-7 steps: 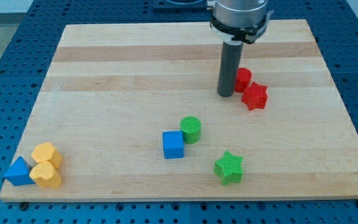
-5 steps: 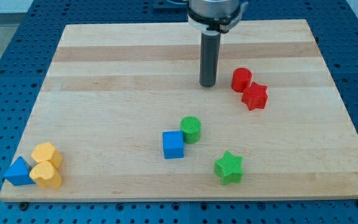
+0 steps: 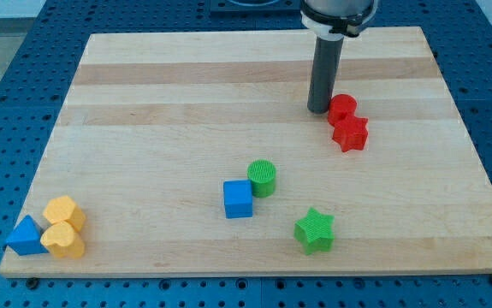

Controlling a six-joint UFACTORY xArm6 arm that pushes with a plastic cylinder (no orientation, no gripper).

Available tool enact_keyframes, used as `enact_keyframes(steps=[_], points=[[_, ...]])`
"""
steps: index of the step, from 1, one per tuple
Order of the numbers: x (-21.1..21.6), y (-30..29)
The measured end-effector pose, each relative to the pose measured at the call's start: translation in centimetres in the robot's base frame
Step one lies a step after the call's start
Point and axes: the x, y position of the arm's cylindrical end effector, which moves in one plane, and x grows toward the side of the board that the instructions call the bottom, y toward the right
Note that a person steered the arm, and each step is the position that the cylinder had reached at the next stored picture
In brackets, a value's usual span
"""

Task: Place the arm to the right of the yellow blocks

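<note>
Two yellow blocks sit at the view's bottom left: an upper one (image 3: 63, 212) and a heart-like lower one (image 3: 62, 241), touching each other. A blue triangle (image 3: 26, 236) touches them on their left. My tip (image 3: 318, 109) is far off at the view's upper right, just left of the red cylinder (image 3: 341, 109) and close to touching it. A red star (image 3: 350, 133) sits right below that cylinder.
A blue cube (image 3: 238, 198) and a green cylinder (image 3: 263, 178) sit together near the board's middle bottom. A green star (image 3: 315, 229) lies to their lower right. The wooden board (image 3: 177, 103) rests on a blue perforated table.
My tip first swung left away from the red blocks, then came back right and now stands beside the red cylinder, which has shifted slightly right. The other blocks have not moved.
</note>
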Motion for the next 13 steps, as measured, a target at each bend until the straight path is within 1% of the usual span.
enact_keyframes(steps=[2, 3, 5, 6, 7, 8, 9, 10, 12, 13], points=[[0.0, 0.8], [0.5, -0.6], [4.9, -4.2], [5.4, -5.7], [5.4, -9.9], [6.9, -16.0], [10.4, -18.8], [13.5, -18.7], [15.6, -18.7], [18.3, -18.7]])
